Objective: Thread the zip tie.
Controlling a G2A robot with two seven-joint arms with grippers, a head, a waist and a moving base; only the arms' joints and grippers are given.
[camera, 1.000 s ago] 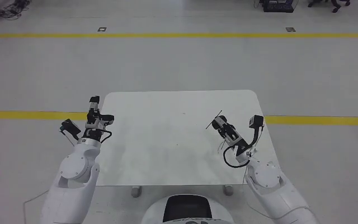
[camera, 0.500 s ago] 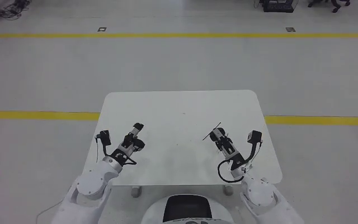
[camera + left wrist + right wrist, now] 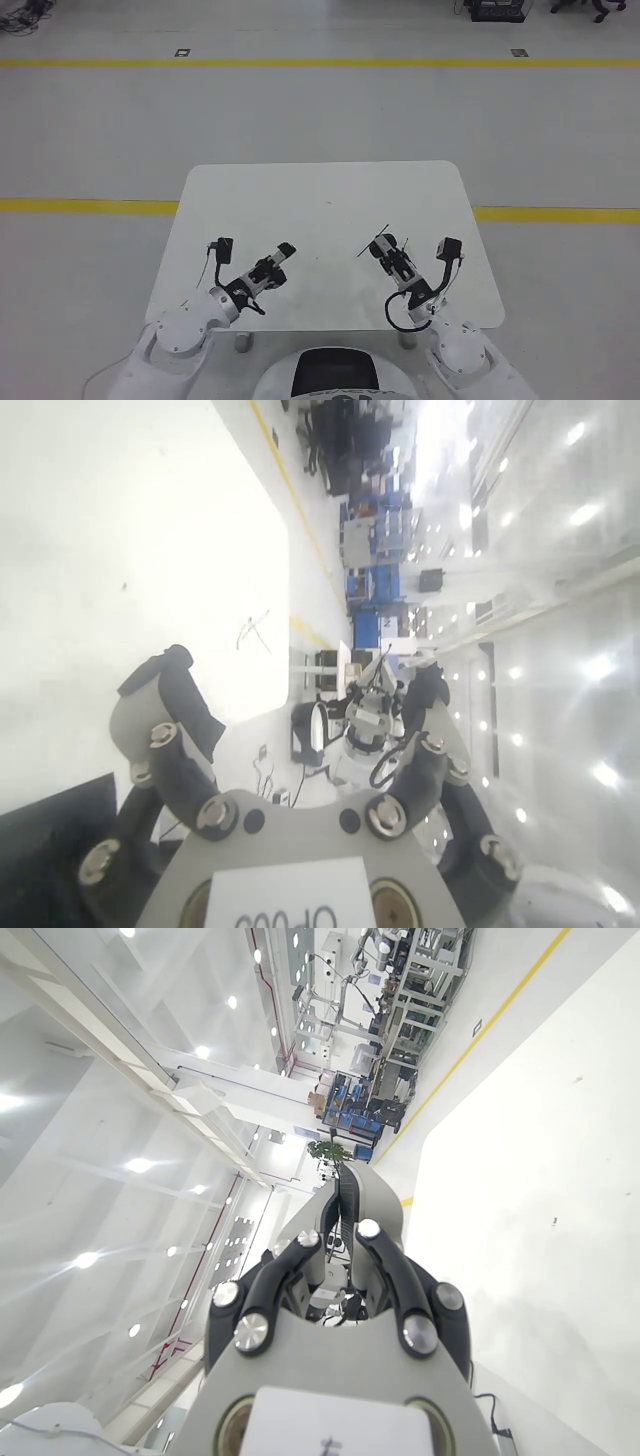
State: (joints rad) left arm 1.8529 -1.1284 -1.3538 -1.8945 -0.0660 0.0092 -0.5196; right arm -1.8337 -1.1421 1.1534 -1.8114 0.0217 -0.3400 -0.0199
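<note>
Left pincer [image 3: 284,250] swung inward toward centre, released; right pincer [image 3: 386,246] clenched on zip tie [image 3: 372,241] above counter [image 3: 320,190]. Watch your approach: thin tie may flex, escaping grasp.

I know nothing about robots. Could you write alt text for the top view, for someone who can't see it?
Seen from above, the right gripper holds a thin black zip tie over a white table. The empty left gripper points toward it across a gap. The pale floor beyond has yellow lines.
</note>
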